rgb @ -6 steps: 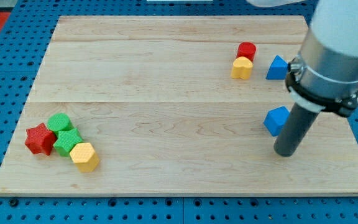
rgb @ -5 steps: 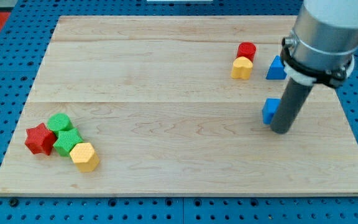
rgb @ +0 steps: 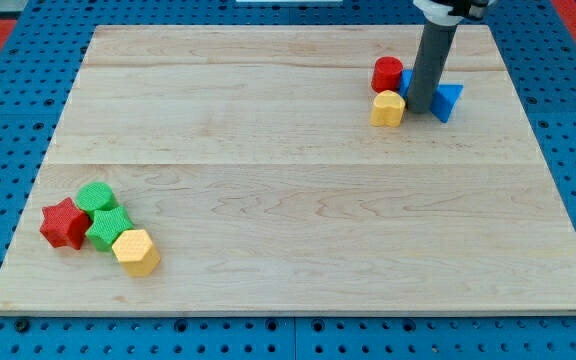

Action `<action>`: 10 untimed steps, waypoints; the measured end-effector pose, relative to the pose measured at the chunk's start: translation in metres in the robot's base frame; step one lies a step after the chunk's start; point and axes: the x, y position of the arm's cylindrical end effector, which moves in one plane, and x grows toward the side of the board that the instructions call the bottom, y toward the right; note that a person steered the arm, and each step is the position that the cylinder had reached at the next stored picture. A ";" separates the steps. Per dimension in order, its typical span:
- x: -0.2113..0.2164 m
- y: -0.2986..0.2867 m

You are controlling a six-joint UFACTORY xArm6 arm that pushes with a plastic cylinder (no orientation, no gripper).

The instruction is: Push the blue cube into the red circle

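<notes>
The blue cube (rgb: 405, 84) is mostly hidden behind my rod; only a thin blue strip shows, touching the right side of the red circle (rgb: 388, 73) near the view's top right. My tip (rgb: 420, 109) rests just right of the yellow block (rgb: 388, 108), against the cube's lower right. A blue triangular block (rgb: 449, 101) sits right beside the rod on its right.
The blocks lie on a wooden board (rgb: 268, 200). At the view's lower left is a cluster: a red star (rgb: 64, 223), a green circle (rgb: 96, 197), a green block (rgb: 108, 227) and a yellow hexagon (rgb: 136, 251).
My tip moved up and left, carrying the blue cube from the board's right middle up against the red circle. The red circle shifted slightly left, and the blue triangle slightly up.
</notes>
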 end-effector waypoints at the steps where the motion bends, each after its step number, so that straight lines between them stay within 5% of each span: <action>1: -0.027 0.000; 4: -0.054 0.058; 6: -0.091 -0.063; 8: -0.122 -0.015; 10: -0.122 -0.126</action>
